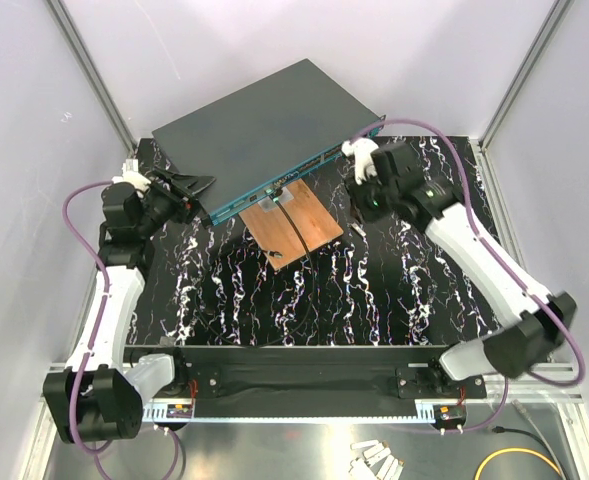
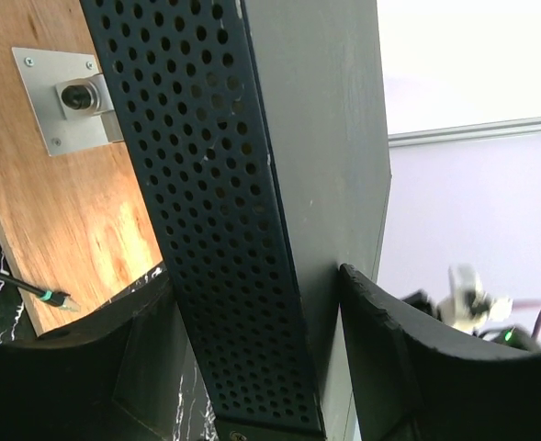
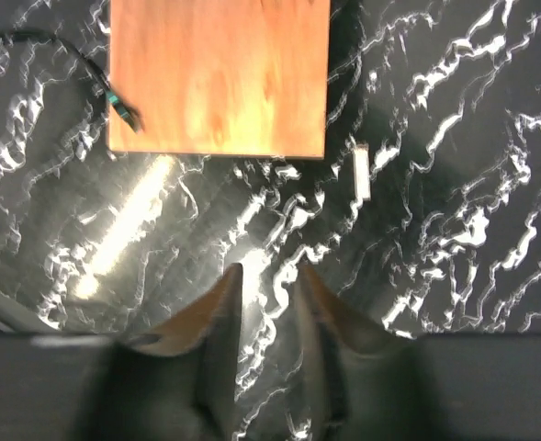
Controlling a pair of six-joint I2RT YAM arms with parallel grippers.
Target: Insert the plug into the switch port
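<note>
The switch (image 1: 264,125), a flat box with a dark grey top and a teal front edge with ports (image 1: 309,170), is held up above the mat. My left gripper (image 1: 204,185) is shut on its left corner. In the left wrist view the perforated side of the switch (image 2: 215,184) fills the gap of that gripper (image 2: 252,276), one finger under the box and one on top. The plug (image 1: 276,256) ends a thin black cable lying on the copper-brown board (image 1: 299,225); its teal-banded tip (image 3: 123,110) also shows in the left wrist view (image 2: 57,299). My right gripper (image 3: 268,268) hangs open above the mat, right of the board, holding nothing.
A metal bracket (image 2: 63,101) with a round socket sits on the board by the switch front. A small white piece (image 3: 362,173) lies on the black marbled mat (image 1: 394,290) just right of the board. White walls and frame posts enclose the table on the left, right and back.
</note>
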